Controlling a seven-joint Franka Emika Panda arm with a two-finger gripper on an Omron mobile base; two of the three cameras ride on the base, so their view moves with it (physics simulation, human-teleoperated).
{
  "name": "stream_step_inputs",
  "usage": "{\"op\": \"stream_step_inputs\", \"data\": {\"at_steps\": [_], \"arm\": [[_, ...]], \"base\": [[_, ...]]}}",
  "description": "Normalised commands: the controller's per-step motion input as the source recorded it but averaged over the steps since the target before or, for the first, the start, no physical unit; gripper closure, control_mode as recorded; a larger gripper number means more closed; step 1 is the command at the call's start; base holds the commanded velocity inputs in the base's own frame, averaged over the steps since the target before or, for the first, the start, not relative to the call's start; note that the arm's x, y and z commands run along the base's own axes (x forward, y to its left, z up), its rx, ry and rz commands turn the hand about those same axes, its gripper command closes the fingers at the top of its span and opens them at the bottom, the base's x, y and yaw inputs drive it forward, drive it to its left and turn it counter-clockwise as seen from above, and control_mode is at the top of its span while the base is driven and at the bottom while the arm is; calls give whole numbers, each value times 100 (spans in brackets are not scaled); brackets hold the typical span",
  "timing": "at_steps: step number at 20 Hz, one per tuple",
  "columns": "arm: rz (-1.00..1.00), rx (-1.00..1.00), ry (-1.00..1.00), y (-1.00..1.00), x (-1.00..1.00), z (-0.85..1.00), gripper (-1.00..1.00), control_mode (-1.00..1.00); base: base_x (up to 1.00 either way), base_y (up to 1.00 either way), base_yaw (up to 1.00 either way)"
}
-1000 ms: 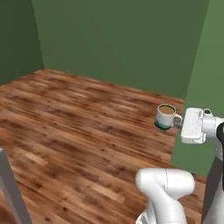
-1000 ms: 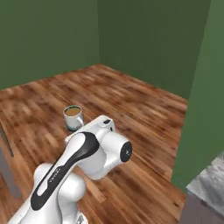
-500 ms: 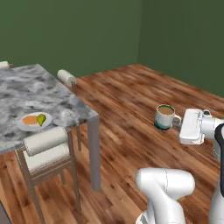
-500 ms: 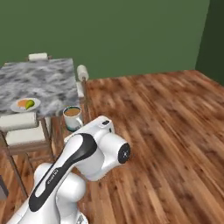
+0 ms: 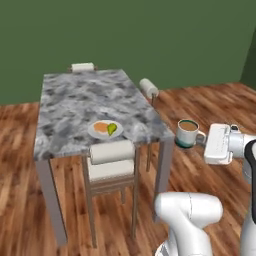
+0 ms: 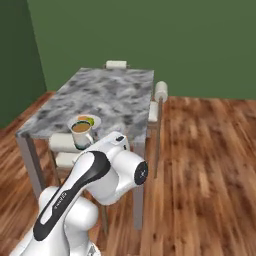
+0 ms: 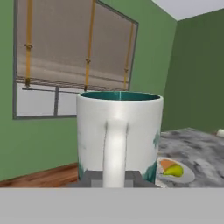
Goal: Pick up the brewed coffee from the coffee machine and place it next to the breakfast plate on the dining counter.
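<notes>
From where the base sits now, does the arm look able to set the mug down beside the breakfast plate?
Probably not yet. The gripper holds the mug by its handle, well short of the dining counter's near corner, above its top. The breakfast plate sits near that edge with bare marble beside it. A chair tucked below shouldn't interfere.

the left base view looks forward and down from behind the arm's left, the right base view from behind its right, and both take in the dining counter (image 5: pixel 75 107) (image 6: pixel 107 95) with the breakfast plate (image 5: pixel 105 129) (image 6: pixel 92 120) from a middling distance. the hand view sits very close behind the brewed coffee (image 7: pixel 119 135), facing level past it toward a window (image 7: pixel 70 52), with the plate at its lower right.
</notes>
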Motion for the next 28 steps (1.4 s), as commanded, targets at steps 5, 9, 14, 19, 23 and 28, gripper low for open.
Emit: {"op": "stream_step_inputs", "data": {"at_steps": [5, 9, 14, 19, 23, 28], "arm": [[0, 0, 0, 0, 0, 0, 100, 100], [0, 0, 0, 0, 0, 0, 100, 100], [0, 0, 0, 0, 0, 0, 100, 100], [0, -1, 5, 0, 30, 0, 100, -100], [0, 0, 11, -26, 65, 0, 100, -100], [0, 0, 11, -57, 45, 0, 100, -100]], "base": [[100, 25, 35], [69, 51, 19], [68, 44, 6], [47, 3, 0], [0, 0, 0], [0, 0, 0]]}}
